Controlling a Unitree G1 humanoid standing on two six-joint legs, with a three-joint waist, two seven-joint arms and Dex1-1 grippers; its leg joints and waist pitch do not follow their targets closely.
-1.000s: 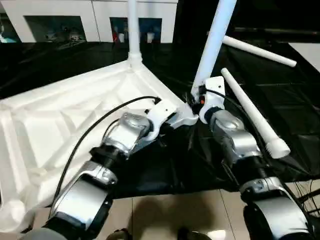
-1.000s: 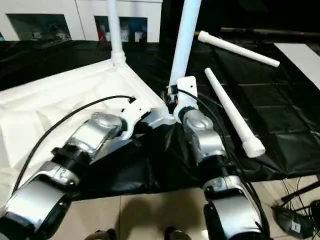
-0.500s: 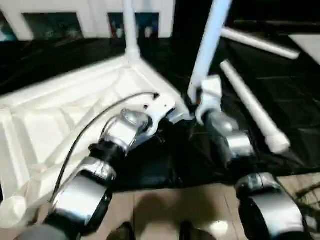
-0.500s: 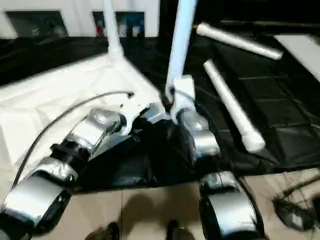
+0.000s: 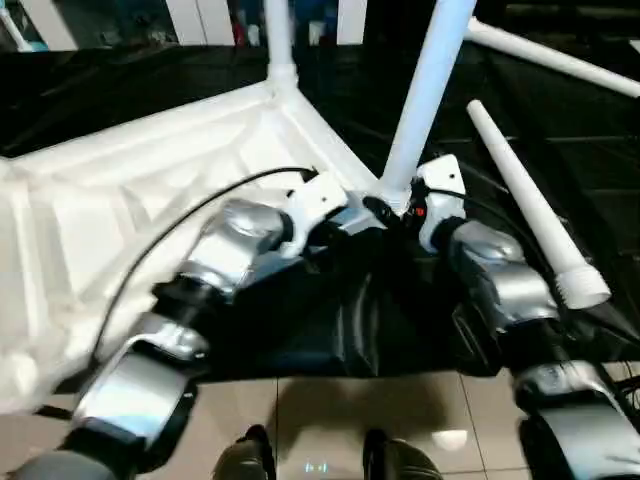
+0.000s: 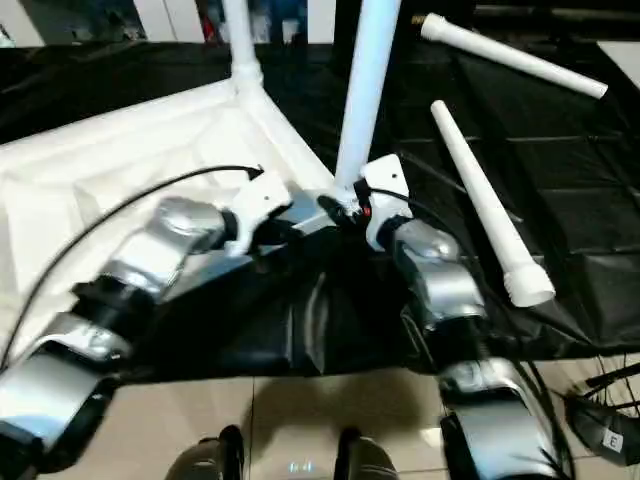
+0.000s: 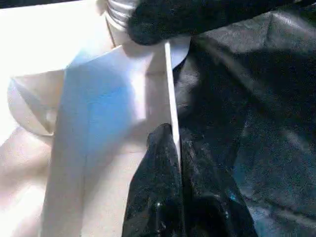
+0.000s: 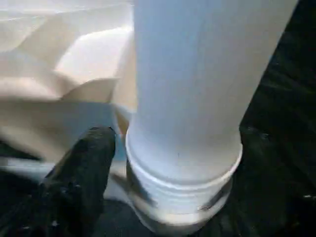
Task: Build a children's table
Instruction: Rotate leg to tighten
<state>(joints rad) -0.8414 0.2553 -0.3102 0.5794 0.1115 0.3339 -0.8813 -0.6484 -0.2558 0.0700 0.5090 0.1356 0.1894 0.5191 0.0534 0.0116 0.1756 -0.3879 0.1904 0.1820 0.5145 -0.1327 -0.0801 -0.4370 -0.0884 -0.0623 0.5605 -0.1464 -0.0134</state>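
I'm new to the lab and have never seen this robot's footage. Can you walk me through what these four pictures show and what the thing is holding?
The two wide pictures come from the robot's head, looking down over its silver forearms. The two close-ups come from cameras on its wrists.

On a black cloth lies an upside-down white table top, ribs up. Two legs stand in its corners: a far leg and a near leg. Two loose legs lie to the right.

The left gripper is shut on the table top's thin edge. The right gripper sits at the near leg's base, where one finger shows beside the leg.
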